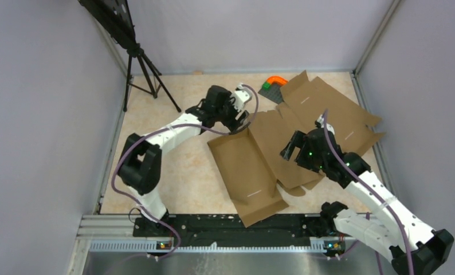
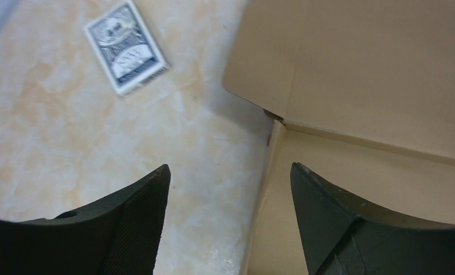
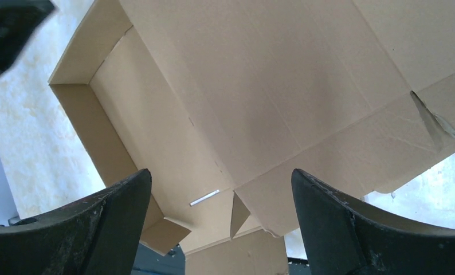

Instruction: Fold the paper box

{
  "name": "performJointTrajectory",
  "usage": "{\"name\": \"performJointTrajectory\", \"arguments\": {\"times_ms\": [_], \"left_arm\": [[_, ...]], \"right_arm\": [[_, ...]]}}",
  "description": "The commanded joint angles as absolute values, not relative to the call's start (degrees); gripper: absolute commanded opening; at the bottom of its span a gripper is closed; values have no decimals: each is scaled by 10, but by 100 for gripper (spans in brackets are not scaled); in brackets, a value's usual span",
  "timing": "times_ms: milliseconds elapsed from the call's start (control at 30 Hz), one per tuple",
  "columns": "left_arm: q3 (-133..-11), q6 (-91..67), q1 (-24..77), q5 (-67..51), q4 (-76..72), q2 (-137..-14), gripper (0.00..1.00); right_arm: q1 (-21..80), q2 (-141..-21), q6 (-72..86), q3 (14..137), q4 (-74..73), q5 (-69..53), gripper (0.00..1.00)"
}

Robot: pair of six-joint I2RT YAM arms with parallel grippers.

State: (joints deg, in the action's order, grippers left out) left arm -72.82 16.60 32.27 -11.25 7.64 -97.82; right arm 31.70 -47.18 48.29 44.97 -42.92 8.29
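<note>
The paper box lies mid-table as brown cardboard, its left part raised into a shallow tray with upright walls and its right flaps spread flat. My left gripper is at the tray's far corner. In the left wrist view it stands open, with the box wall's edge running between the fingers and neither finger touching it. My right gripper hovers over the flat flaps, open. In its wrist view nothing is held between the jaws, and the box lies below with loose corner tabs.
The box's flat brown lid panel lies at the back right, joined to the tray. An orange and green object sits to the left of it. A grey card pack lies on the table near the left gripper. A tripod stands back left.
</note>
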Motion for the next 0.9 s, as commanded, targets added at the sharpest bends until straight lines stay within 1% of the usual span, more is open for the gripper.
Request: {"name": "performJointTrajectory", "arguments": {"times_ms": [0,67,100,233,367,533,600,700,733,800,833,867], "left_arm": [[-812,233,332,-156,194,-1038,80],[-840,247,333,-177,218,-1065,83],[-852,251,333,-180,224,-1079,81],[-906,272,336,-178,263,-1136,68],[-940,280,338,-178,286,-1172,61],[-953,286,343,-201,289,-1191,57],[-957,284,347,-197,287,-1198,53],[-967,274,351,-201,290,-1209,42],[-970,275,353,-205,292,-1212,36],[-971,262,355,-186,287,-1214,10],[-972,256,356,-174,286,-1213,0],[-971,247,355,-160,285,-1211,0]], "right_arm": [[313,-453,489,463,-430,94,90],[313,-450,487,460,-426,92,91],[313,-449,486,458,-424,91,90],[313,-448,483,454,-419,84,90],[313,-448,479,449,-415,85,91],[313,-451,476,443,-404,81,91],[312,-453,475,441,-400,79,91],[313,-458,475,437,-395,76,91],[313,-459,474,436,-394,75,91],[313,-460,474,434,-392,73,91],[312,-460,474,434,-391,72,91],[313,-459,474,433,-389,71,90]]}}
